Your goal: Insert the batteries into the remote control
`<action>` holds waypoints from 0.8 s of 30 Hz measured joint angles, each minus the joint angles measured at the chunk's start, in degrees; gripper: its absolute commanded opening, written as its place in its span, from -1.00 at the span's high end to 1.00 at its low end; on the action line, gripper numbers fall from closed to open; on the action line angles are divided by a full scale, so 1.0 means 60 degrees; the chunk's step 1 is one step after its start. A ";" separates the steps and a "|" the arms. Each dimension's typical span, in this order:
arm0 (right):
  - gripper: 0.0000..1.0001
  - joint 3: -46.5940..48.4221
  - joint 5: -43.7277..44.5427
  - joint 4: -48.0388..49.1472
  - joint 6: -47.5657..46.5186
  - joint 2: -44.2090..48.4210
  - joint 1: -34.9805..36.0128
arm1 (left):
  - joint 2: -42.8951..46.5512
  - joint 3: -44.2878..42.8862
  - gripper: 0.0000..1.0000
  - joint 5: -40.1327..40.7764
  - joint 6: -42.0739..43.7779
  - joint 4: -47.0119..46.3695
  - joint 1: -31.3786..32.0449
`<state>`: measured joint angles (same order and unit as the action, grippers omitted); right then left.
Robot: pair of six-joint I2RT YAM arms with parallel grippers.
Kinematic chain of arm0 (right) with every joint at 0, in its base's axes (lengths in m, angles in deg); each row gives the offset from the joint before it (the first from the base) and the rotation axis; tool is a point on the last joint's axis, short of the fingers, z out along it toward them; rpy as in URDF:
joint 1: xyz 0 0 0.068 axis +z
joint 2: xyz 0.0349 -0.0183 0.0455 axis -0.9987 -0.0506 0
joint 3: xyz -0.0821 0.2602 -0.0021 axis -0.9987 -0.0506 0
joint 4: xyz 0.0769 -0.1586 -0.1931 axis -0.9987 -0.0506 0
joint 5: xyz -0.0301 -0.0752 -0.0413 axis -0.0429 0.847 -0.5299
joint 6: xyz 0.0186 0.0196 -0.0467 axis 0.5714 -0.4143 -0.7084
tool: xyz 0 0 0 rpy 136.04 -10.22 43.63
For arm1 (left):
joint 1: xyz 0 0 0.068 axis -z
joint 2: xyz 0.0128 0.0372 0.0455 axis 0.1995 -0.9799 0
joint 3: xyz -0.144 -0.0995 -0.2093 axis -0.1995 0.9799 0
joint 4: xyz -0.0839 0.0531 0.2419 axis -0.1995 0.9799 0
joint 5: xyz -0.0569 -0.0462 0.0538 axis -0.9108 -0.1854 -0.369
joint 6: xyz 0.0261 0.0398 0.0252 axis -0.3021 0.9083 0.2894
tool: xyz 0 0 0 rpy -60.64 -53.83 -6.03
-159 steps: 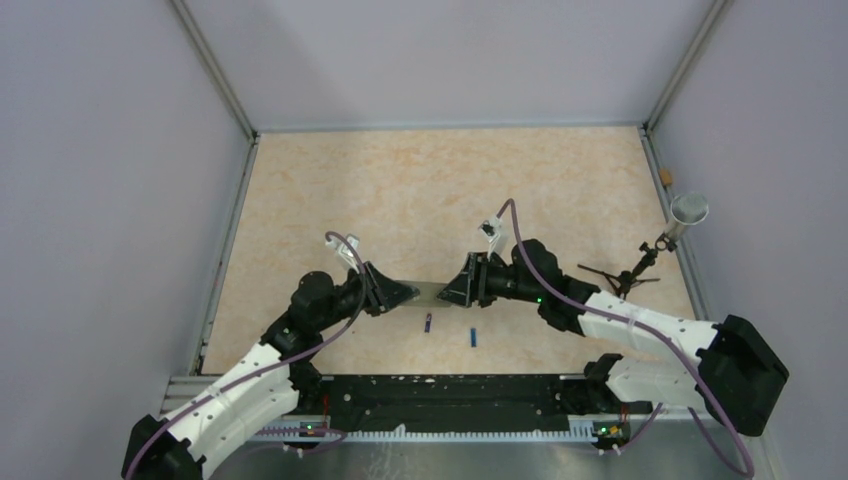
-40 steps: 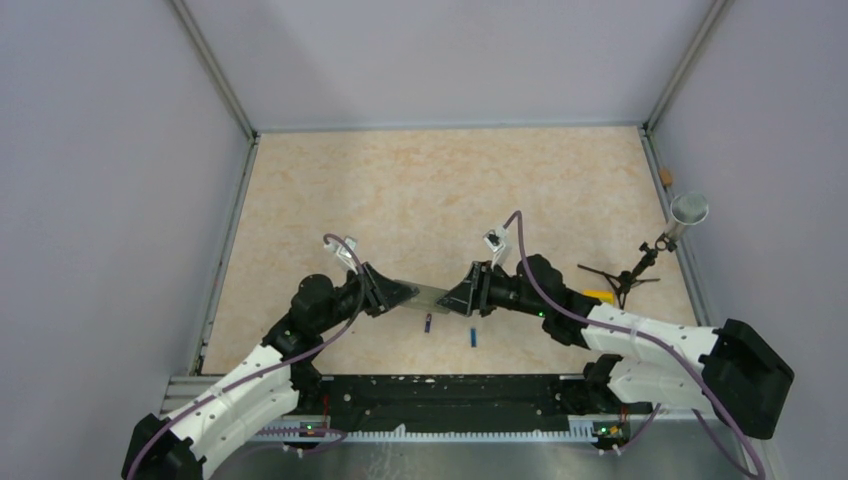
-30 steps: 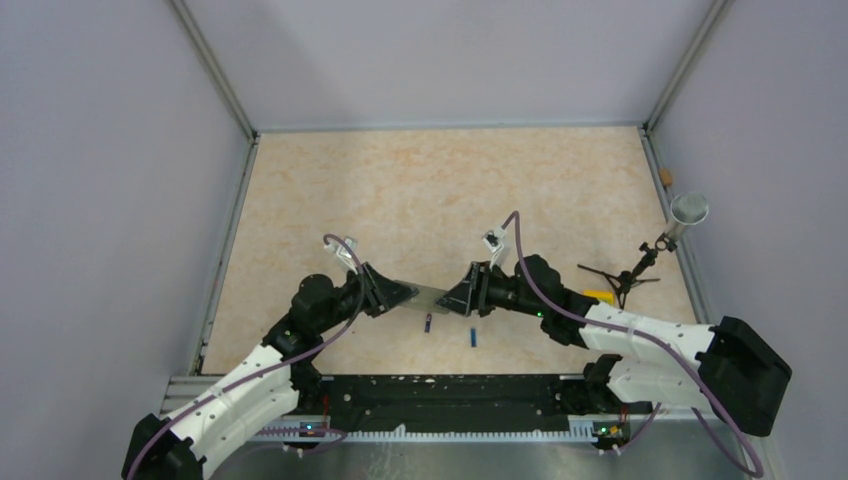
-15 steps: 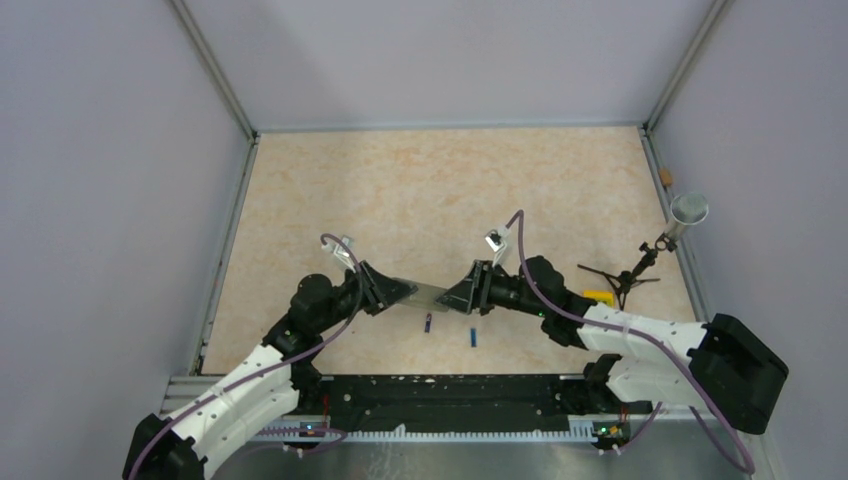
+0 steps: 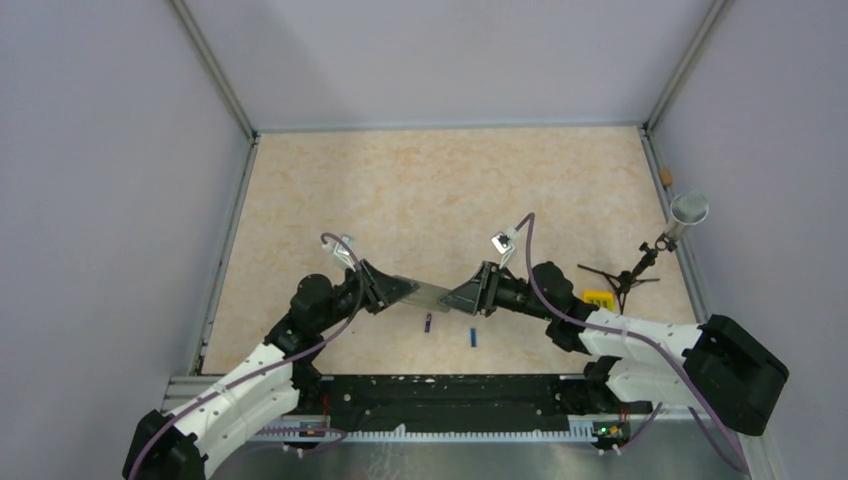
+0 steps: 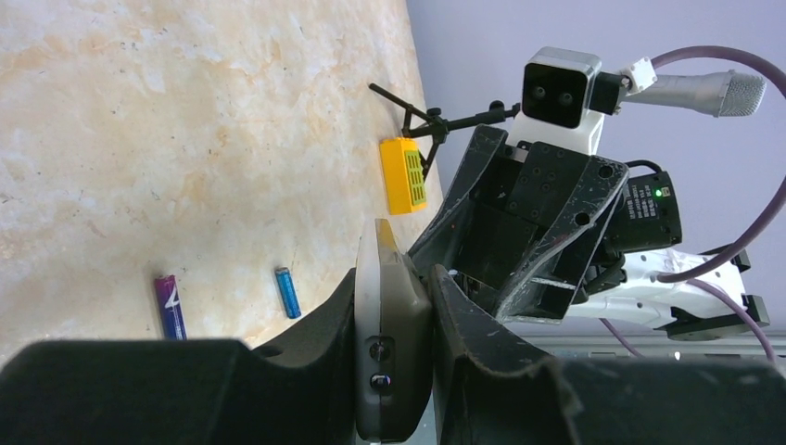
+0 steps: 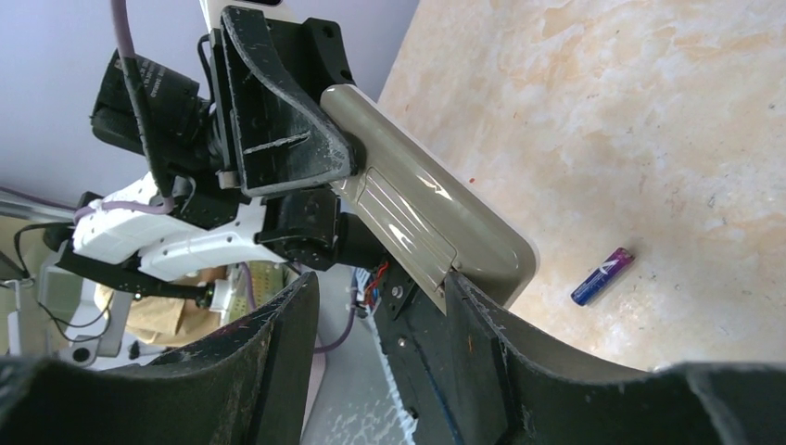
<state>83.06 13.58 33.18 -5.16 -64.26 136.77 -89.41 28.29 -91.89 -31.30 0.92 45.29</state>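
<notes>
The remote control hangs above the table, grey back up, with my left gripper shut on its left end. In the left wrist view it stands edge-on, the remote control pinched between both fingers. My right gripper is open at the remote's other end. In the right wrist view one fingertip rests against the grey back by the battery cover's edge, and the gap between the jaws is empty. Two batteries lie on the table below: a purple-blue one and a blue one.
A small yellow block lies just behind my right forearm. Beside it a black tripod holds a microphone near the right wall. Metal rails edge the beige table, and a black strip runs along the near edge.
My right wrist has turned, its camera swinging to the right, and the forearm has dropped back a little. The remote and the left gripper have stayed put. Both batteries lie unmoved.
</notes>
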 measured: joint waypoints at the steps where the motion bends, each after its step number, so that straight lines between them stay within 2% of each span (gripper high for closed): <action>1: -0.02 -0.0076 -0.0007 0.0142 0.0051 0.0000 -0.0004 | -0.0015 0.0007 1.00 -0.0007 -0.0025 -0.0025 0.0000; 15: -0.03 -0.0583 -0.0299 0.1457 0.0627 0.0026 -0.0055 | -0.0055 0.0022 1.00 -0.0018 -0.0036 -0.0423 -0.0004; 24: -0.03 -0.0590 -0.0470 0.2167 0.0794 0.0270 0.0000 | -0.0200 0.0000 1.00 -0.0652 -0.0087 -0.0415 0.0200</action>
<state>79.52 10.76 46.19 -0.40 -62.65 136.77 -90.61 28.29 -95.81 -31.83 -1.57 46.49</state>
